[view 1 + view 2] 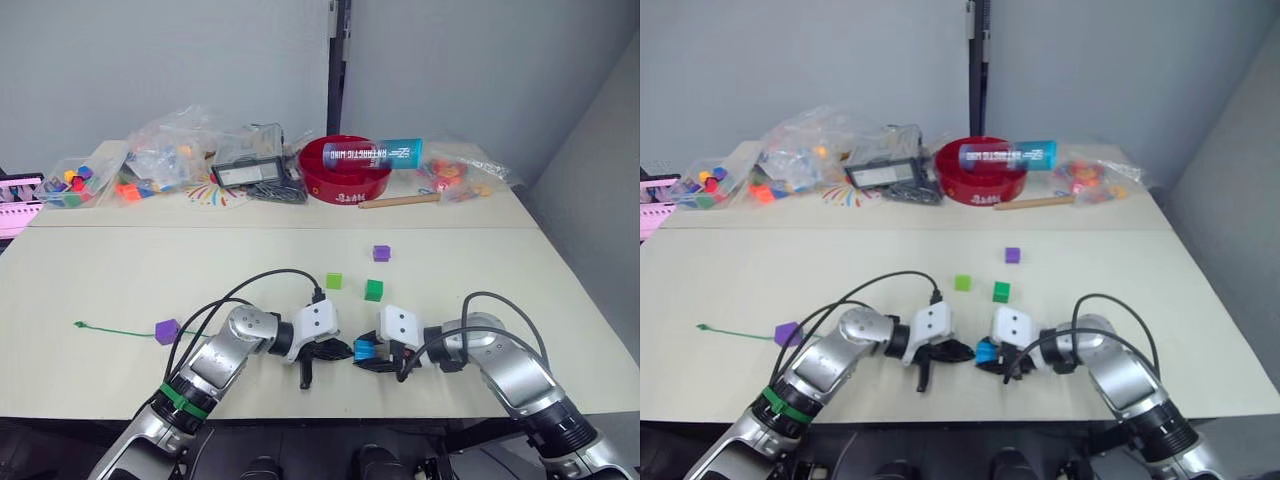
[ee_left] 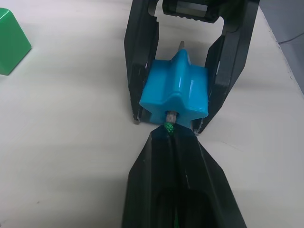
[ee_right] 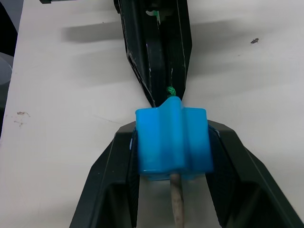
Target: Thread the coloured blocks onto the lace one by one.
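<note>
Mid-thread on the sky blue block [image 2: 175, 92] — right gripper [image 1: 372, 355] clamped on it, left gripper [image 1: 335, 351] pinched shut on the lace [image 2: 168, 127], whose stiff tip [image 3: 176, 199] already pokes out the far side — next it probably needs regrasping and pulling through.

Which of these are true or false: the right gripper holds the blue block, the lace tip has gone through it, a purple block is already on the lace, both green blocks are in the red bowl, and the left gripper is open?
1. The right gripper holds the sky blue block. True.
2. The lace's pale tip pokes out of the block's far side. True.
3. A purple block sits on the lace. True, as far as the head views show.
4. Both green blocks are in the red bowl. False: the light green block and darker green block lie on the table.
5. The left gripper is open. False: it is shut on the lace.
</note>
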`<state>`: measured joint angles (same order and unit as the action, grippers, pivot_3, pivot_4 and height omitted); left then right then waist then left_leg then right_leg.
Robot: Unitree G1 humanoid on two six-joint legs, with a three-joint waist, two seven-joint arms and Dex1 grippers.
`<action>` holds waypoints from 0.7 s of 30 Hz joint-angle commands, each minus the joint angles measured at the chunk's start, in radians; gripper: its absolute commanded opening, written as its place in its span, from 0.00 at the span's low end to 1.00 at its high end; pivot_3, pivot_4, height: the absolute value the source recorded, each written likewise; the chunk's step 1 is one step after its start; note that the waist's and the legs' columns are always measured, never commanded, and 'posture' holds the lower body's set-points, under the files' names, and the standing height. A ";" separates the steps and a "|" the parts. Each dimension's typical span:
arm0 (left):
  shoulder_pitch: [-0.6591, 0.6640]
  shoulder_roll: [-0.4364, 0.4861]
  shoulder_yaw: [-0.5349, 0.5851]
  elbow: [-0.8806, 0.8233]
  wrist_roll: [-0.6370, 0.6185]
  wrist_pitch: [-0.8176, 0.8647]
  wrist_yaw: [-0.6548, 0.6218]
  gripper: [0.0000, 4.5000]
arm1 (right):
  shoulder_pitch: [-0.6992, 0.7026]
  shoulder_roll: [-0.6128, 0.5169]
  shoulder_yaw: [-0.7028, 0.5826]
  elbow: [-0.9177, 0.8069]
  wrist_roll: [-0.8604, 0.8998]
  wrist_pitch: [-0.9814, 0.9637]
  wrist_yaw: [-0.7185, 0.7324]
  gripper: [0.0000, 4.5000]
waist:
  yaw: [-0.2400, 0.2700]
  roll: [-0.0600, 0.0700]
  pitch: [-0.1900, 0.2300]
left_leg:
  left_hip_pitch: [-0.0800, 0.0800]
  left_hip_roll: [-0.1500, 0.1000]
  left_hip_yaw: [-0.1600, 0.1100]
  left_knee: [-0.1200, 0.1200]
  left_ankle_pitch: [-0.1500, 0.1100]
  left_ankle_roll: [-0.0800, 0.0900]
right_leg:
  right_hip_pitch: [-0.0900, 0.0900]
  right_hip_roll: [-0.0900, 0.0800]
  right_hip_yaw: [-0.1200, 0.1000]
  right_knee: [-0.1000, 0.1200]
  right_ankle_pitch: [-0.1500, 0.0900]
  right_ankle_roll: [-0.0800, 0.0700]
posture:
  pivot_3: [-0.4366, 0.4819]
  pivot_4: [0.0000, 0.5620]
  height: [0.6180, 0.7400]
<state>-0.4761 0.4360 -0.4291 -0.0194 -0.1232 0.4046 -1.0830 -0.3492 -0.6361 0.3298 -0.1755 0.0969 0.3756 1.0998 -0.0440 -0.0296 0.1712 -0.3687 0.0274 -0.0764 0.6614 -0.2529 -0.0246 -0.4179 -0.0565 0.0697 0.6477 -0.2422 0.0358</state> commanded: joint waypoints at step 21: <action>-0.057 -0.056 -0.024 0.016 -0.006 -0.037 -0.003 0.85 | 0.137 -0.134 -0.192 -0.132 0.174 0.062 0.043 1.00 | 0.021 0.000 0.000 | -0.003 -0.002 0.000 0.000 0.000 0.000 | -0.002 -0.001 0.000 -0.001 0.000 0.001 | 0.48 0.27 0.92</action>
<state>-0.5185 0.3912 -0.4467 -0.0113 -0.1364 0.4008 -1.0892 -0.2262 -0.7606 0.1632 -0.2828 0.2504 0.4536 1.1384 -0.0231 -0.0295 0.1715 -0.3717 0.0255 -0.0767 0.6615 -0.2530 -0.0244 -0.4200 -0.0579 0.0699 0.6467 -0.2425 0.0372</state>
